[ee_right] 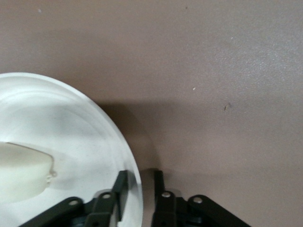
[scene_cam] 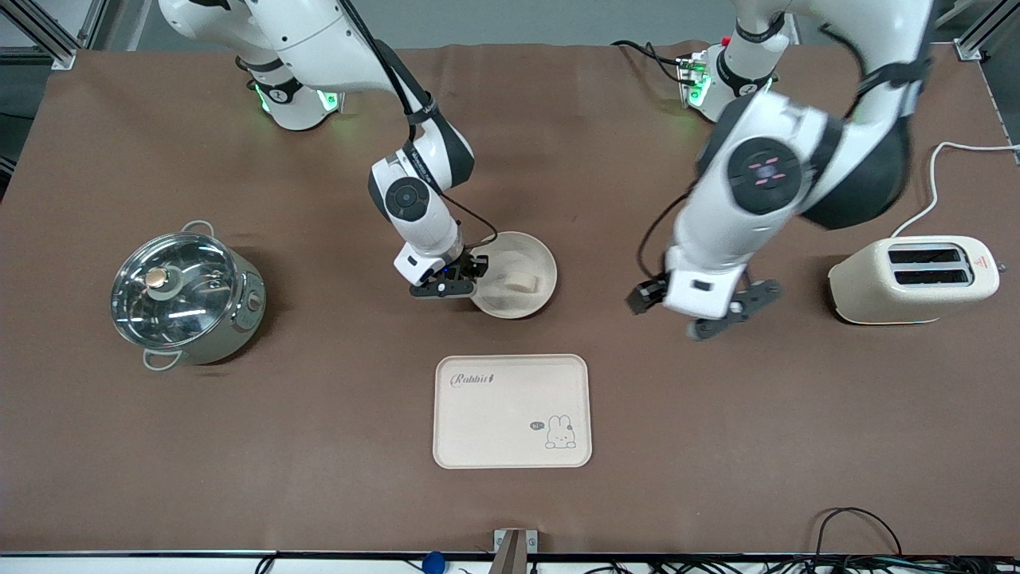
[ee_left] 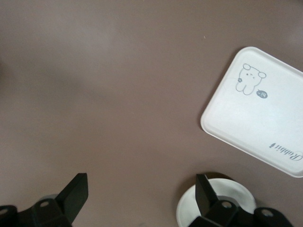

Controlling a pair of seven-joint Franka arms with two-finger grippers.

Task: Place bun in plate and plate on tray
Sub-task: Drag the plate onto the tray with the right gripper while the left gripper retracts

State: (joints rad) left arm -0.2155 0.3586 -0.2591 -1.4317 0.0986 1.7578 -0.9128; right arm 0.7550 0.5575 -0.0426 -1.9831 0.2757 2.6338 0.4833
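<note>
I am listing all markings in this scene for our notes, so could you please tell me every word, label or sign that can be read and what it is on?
"Rabbit": script lettering on the tray, which also carries a small bunny drawing.
Small speech bubble beside the bunny: too small to read.
Red triangular sign on the toaster: symbol too small to make out.
Cable tag on the right arm: not legible.

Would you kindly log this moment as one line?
bun in plate | right gripper closing around plate rim | left gripper open, over table | tray waiting

The bun [scene_cam: 522,281] lies in the plate [scene_cam: 542,259], whose rim the right hand [scene_cam: 470,281] is closing around.
</note>
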